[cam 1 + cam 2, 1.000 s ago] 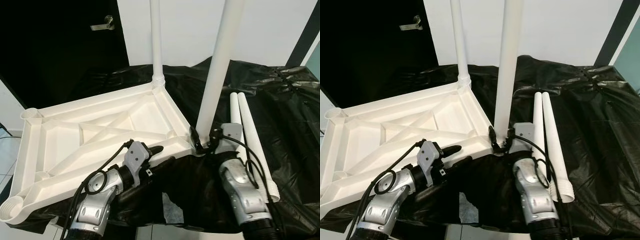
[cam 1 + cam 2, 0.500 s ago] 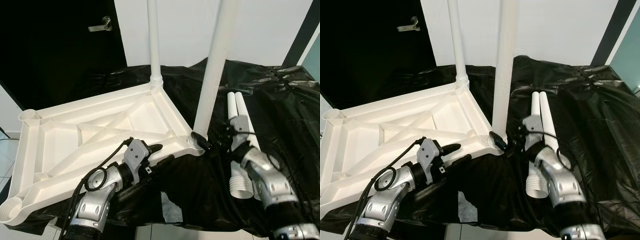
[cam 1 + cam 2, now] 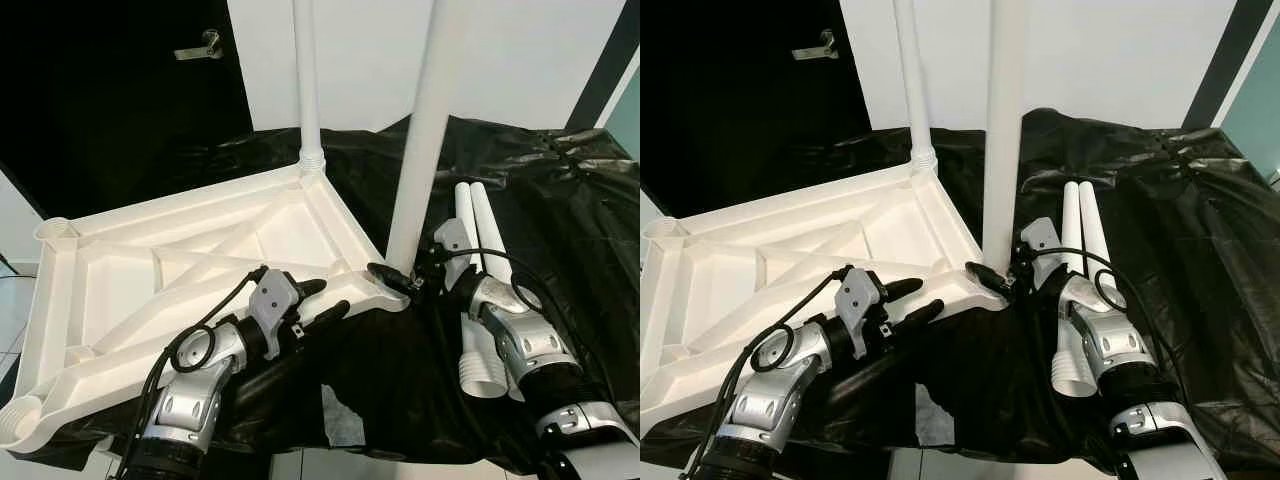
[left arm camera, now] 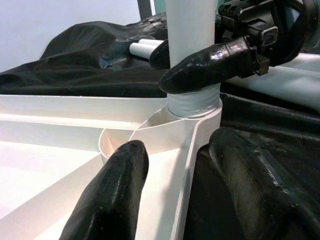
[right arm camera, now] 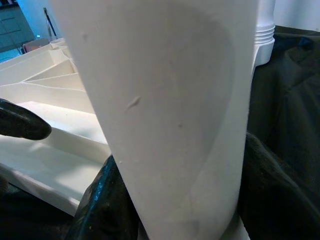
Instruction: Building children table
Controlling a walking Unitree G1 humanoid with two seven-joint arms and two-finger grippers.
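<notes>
Left eye view shows your right gripper [image 3: 392, 280] clamped on the white plastic leg [image 3: 425, 140], seating it upright; at 9 o'clock, your left gripper [image 3: 322, 299], fingers apart, hovers over the edge of the upturned white tabletop [image 3: 120, 290].

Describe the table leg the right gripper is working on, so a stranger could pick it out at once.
Start at the upside-down white tabletop lying on black sheeting. Two white legs stand upright from its corners; take the nearer, thicker-looking leg, at the corner by the right gripper. Unlike the far leg, it has black fingers closed around its base.
</notes>
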